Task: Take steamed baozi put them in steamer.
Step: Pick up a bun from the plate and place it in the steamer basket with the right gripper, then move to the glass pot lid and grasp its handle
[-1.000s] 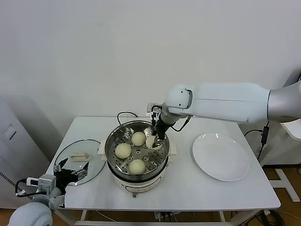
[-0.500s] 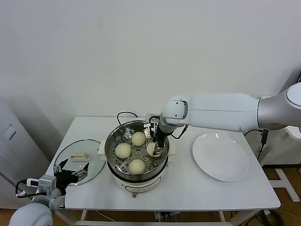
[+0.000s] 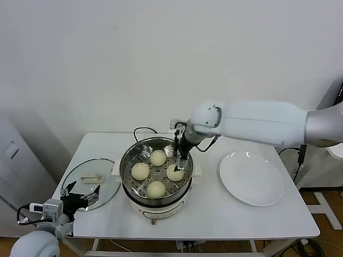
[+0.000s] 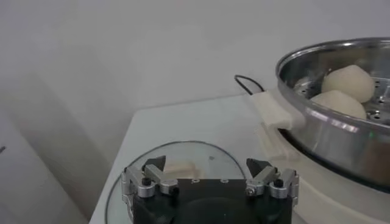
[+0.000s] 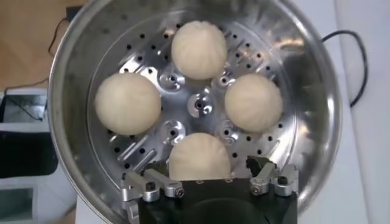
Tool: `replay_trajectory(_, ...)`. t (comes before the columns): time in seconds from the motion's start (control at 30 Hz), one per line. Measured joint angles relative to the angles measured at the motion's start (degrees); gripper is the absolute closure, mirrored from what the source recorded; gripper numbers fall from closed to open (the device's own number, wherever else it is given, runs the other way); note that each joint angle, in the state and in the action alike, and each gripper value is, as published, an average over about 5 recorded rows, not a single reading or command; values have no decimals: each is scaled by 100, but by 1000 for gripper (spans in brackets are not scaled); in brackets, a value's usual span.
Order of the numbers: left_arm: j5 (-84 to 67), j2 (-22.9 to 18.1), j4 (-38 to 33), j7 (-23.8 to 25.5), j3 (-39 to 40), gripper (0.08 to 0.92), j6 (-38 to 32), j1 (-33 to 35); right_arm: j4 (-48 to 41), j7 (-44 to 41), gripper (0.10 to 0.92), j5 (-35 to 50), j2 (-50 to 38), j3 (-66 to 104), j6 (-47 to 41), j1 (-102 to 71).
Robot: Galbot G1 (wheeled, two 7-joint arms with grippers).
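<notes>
Baozi: all four sit on the perforated tray inside the steamer, none on the plate. Right claw hangs over the steamer with fingers spread wide, holding nothing; the nearest baozi lies directly beneath it, between the fingertips but free of them, the other three farther in across the tray. Head view puts that claw just above the bun on the plate side. Judged step: release of the last bun, placing done. Next move calls for a straight lift clear of the rim without brushing the bun. Left claw idle, wide open and empty, low over the glass lid beside the steamer.
</notes>
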Motion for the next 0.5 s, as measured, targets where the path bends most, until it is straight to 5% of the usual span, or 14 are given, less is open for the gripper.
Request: replay_trajectory(0.5,31,-140,53,-22,-68,177,11,-157,-135,866,203,315,-1973,2461,1092,-1550)
